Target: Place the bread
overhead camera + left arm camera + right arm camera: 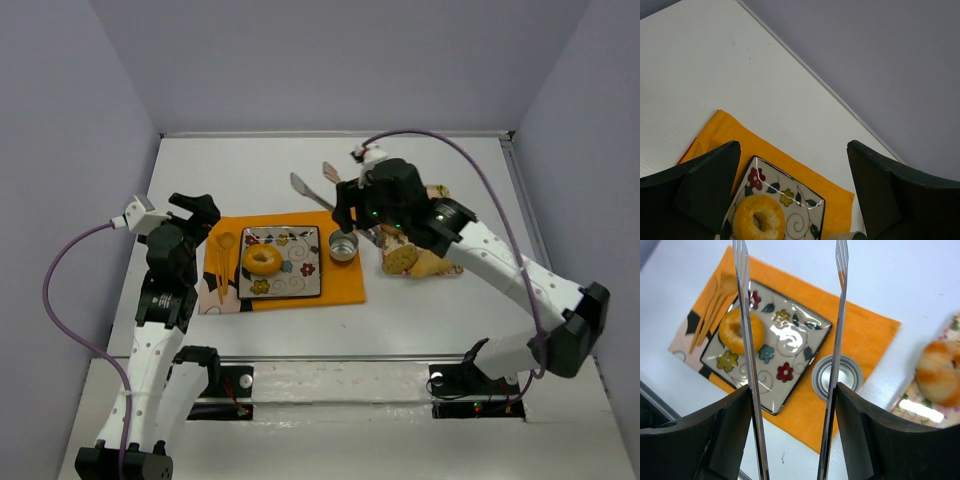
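A yellow ring-shaped bread [263,259] lies on a square flowered plate [300,275] on an orange mat [345,285]; it also shows in the left wrist view [759,219] and the right wrist view [754,330]. A second, browner bread [400,258] lies on a patterned sheet right of the mat, and shows in the right wrist view [940,372]. My right gripper [348,208] hovers above the mat's right end, part open around metal tongs [839,315] whose two arms stand apart with nothing between them. My left gripper [197,215] is open and empty over the mat's left end.
A small metal cup [343,247] stands on the mat right of the plate, below the tongs [837,377]. Wooden cutlery [222,255] lies on the mat left of the plate. Walls enclose the table on the left, back and right.
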Robot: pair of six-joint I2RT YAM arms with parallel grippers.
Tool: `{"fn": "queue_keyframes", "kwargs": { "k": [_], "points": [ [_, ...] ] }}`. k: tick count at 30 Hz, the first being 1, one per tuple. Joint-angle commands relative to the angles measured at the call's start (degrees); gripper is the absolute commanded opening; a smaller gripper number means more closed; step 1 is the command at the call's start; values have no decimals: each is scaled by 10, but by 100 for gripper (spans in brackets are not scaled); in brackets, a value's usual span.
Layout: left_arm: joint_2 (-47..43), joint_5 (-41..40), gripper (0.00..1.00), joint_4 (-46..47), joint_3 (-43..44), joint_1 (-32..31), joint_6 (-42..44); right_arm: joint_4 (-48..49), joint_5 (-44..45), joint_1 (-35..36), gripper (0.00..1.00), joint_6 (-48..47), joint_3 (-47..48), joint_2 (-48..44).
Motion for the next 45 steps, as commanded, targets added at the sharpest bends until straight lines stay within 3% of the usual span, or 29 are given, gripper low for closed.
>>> {"fn": "queue_keyframes", "kwargs": {
  "k": [1, 6, 10, 18, 23, 35, 45],
  "points": [
    [-16, -3, 99, 26, -9, 4, 2, 1, 102, -84, 70, 99, -96, -154],
    [-15, 2, 99, 28, -9, 4, 1, -167, 197, -162, 69, 204, -172, -309],
    [-2, 19, 99, 40, -11, 4, 1, -303, 239, -192, 70, 289, -187, -368],
    [13, 30, 99, 45, -9, 4, 1, -378, 231, -192, 71, 389, -245, -412],
    [6, 33, 99, 48, -11, 4, 2, -375, 216, -197, 71, 415, -283, -421],
    [3, 36, 99, 50, -14, 4, 1, -249, 136, -197, 69, 382, -347, -385],
    [5, 35, 99, 50, -14, 4, 1, -184, 96, -237, 57, 360, -380, -356]
  ]
}}
